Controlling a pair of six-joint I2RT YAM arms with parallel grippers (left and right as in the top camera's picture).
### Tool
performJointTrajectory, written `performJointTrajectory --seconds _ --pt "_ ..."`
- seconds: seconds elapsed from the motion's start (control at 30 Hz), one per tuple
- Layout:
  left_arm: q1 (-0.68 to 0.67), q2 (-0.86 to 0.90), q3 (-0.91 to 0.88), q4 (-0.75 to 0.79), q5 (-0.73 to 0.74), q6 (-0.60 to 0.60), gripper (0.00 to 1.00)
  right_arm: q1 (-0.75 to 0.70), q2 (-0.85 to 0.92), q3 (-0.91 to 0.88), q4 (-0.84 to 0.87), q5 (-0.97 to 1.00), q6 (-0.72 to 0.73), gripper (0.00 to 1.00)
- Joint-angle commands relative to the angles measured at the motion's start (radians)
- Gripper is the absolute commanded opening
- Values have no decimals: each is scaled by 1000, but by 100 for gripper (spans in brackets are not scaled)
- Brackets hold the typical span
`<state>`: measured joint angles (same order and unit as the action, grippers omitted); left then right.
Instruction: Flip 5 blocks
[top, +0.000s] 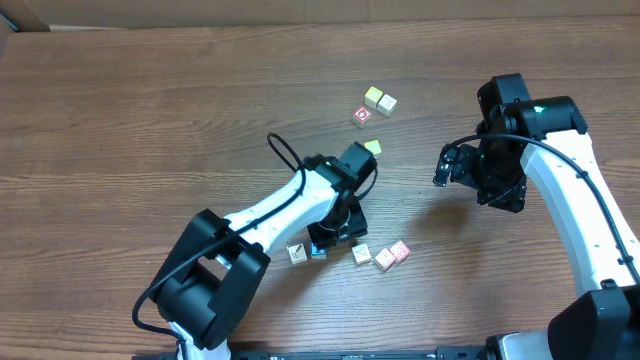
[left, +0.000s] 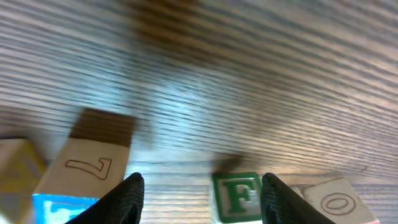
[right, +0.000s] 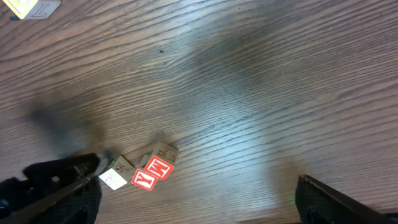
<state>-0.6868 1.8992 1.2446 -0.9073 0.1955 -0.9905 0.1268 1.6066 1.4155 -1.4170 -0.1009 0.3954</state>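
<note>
My left gripper (top: 335, 236) hangs low over the row of blocks near the table's front, jaws apart. In the left wrist view a green-printed "F" block (left: 237, 196) sits on the table between the fingers (left: 127, 198), close to the right one and clear of the left. Around it lie a pale "7" block (left: 87, 163), a teal-faced block (left: 55, 208) and an "O" block (left: 336, 202). From overhead the row shows a white block (top: 297, 254), the teal block (top: 318, 250), a pale block (top: 361, 254) and two red-printed blocks (top: 391, 255). My right gripper (top: 455, 165) hovers wide open, empty.
A red-printed cube (top: 361, 116), a yellow cube (top: 373, 97) and a cream cube (top: 387, 103) sit at the back centre. A yellow-green cube (top: 372, 147) lies just beyond my left wrist. In the right wrist view the red "Y" block (right: 143, 180) lies far below.
</note>
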Motion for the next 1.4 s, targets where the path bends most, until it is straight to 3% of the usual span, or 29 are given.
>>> performJointTrajectory --seconds 0.0,0.2,0.23,0.27,0.33,0.5,0.77,1.07,1.37 --pt "10 -3 97 -48 -59 87 55 1 -23 24 0 -5 -3 100" --pt "8 -3 220 -236 -224 119 51 1 -23 24 0 -5 -3 100" --pt "12 -3 224 -273 -249 111 43 1 -23 24 0 -5 -3 100" --pt "22 -3 222 -328 -272 91 24 1 -23 24 -2 -5 -3 100" --pt "39 -3 207 -390 -285 75 5 1 -23 24 -5 -5 -3 100" --pt "79 -3 94 -454 -281 67 4 1 -23 24 -7 -5 -4 100" --pt "84 -3 -116 -351 -256 44 4 1 -23 24 -7 -5 -4 100" --pt "121 -3 -141 -217 -249 43 4 1 -23 24 -8 -5 -4 100" --pt "191 -3 -141 -178 -227 89 4 1 -23 24 -11 -6 -4 100"
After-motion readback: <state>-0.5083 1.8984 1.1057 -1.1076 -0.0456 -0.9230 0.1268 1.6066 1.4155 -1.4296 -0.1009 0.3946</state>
